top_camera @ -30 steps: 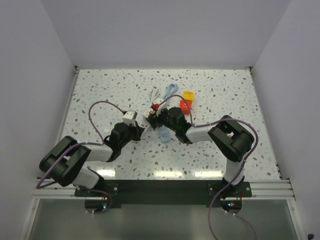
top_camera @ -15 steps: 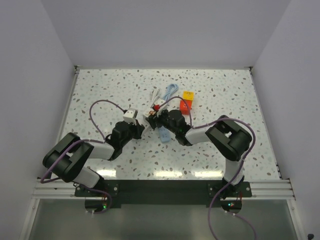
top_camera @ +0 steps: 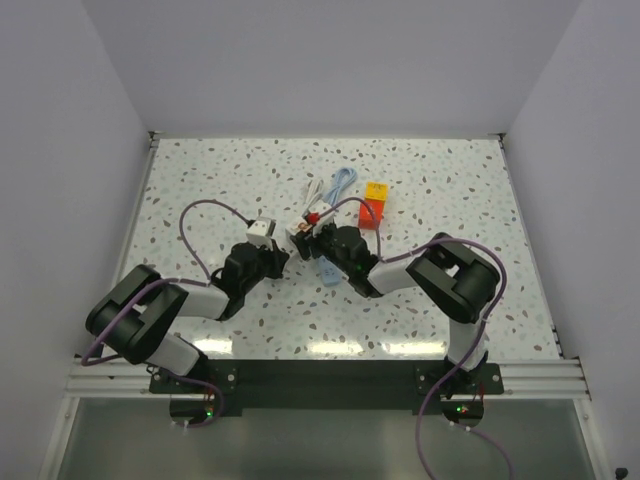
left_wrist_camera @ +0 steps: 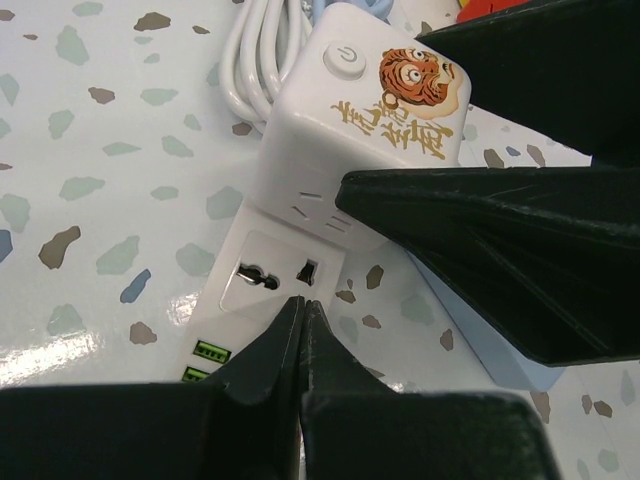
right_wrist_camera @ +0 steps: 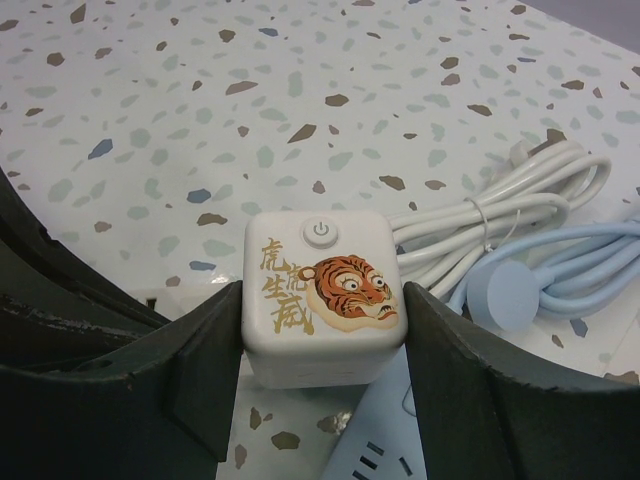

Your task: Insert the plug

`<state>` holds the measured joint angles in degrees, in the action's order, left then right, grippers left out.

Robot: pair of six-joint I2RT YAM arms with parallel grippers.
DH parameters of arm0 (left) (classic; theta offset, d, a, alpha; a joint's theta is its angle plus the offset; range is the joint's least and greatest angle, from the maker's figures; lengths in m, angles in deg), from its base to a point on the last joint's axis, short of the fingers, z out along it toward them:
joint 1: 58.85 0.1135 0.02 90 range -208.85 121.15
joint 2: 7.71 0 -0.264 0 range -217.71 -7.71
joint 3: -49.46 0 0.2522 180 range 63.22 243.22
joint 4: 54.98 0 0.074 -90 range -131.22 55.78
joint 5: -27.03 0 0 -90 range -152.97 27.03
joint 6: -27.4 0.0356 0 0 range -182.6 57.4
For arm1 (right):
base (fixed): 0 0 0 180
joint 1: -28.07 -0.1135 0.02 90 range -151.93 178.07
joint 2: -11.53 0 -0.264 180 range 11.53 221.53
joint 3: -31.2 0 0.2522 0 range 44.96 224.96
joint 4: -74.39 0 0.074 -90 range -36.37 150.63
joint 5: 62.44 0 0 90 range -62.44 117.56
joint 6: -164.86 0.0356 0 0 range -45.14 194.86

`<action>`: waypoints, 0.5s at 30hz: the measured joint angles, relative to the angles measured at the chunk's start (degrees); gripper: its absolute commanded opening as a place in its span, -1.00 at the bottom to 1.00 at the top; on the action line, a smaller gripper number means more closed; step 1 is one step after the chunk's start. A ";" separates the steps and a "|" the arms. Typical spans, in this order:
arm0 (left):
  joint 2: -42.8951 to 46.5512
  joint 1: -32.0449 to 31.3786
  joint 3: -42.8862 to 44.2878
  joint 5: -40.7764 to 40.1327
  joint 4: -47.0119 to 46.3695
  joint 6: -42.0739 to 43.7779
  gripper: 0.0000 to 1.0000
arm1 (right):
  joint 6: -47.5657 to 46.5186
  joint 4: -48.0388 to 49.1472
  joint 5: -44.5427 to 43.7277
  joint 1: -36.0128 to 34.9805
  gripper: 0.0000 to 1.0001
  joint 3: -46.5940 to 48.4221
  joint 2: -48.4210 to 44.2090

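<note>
We find the white cube plug [right_wrist_camera: 320, 295], marked with a tiger picture and a round button on top, gripped in the right hand [right_wrist_camera: 322, 345], whose two fingers are closed against opposite side faces of the cube. It is held over the end of a flat white power strip [left_wrist_camera: 270, 275] lying on the speckled worktop [right_wrist_camera: 300, 80]; its pins are hidden, so we cannot tell whether they have entered a socket. The left hand [left_wrist_camera: 300, 320] is pressed fully together and carries nothing, its tips just beside the strip's universal outlet; contact with the strip cannot be confirmed. A bundled white cord [right_wrist_camera: 500, 215] lies just behind the cube, next to a blue cable [right_wrist_camera: 505, 292]. In our judgement the cube is rigid moulded plastic, light, with glossy faces that may slip under a sideways load. The flat side faces, low down and clear of the button, are the sound place to hold it. We judge the strip light enough to slide or tip when pushed upon, so it will want bracing from above, and the stiff cord may tug the cube off line
</note>
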<state>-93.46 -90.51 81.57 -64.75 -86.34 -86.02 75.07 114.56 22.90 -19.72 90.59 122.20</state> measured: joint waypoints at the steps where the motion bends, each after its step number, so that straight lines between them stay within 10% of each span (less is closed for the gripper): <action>1: -0.11 0.02 0.04 0.00 -0.04 0.00 -1.00 | 0.09 0.00 -0.42 -0.17 -0.74 0.00 0.07; 15: -1.27 0.90 0.22 0.26 -1.51 -0.02 -1.00 | 1.55 3.98 -7.15 -2.78 -0.76 -0.04 2.86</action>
<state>-94.73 -89.61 81.79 -64.49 -87.85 -86.04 76.62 118.54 15.75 -22.50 90.54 125.06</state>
